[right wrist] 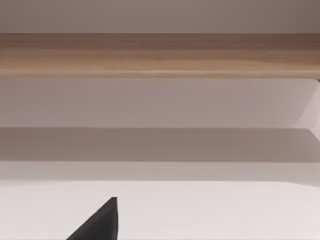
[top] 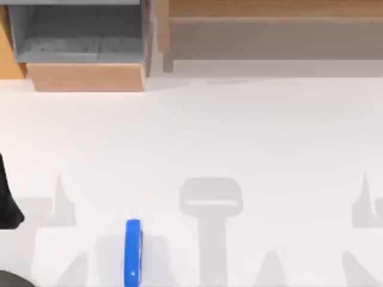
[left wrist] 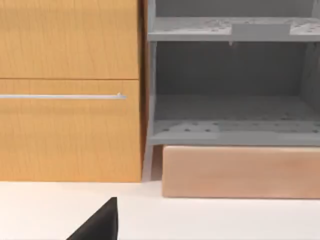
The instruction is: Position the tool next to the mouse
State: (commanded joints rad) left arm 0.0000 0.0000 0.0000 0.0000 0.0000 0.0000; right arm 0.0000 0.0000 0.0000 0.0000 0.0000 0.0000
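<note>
**Tool untouched at the near edge; nothing of the task done yet**

You have the tool point(top: 133, 251) lying flat on the white counter point(top: 239, 131), close to the top view's bottom edge and left of centre, its long axis running away from you. It is a bright blue bar with rounded ends and a small pale mark near its nearer end. Nothing is touching it.

A dark part of your left arm point(top: 7, 200) sits at the far left edge of the top view, well apart from the tool. A black tip point(left wrist: 100, 222) juts into the left wrist view, which looks across bare counter toward a wooden cabinet point(left wrist: 70, 90) and a grey open shelf unit point(left wrist: 230, 85) on a pale wooden block point(left wrist: 240, 172). The right wrist view has a like black tip point(right wrist: 100, 222) and faces a long wooden ledge point(right wrist: 160, 55). From these pictures you cannot tell how far either gripper is spread, and neither has hold of anything that you can see.

By my reading the task stands at its very start: the tool is still to be reached, grasped, carried and set down. I cannot pick out a mouse, so you will need to find it first.
</note>
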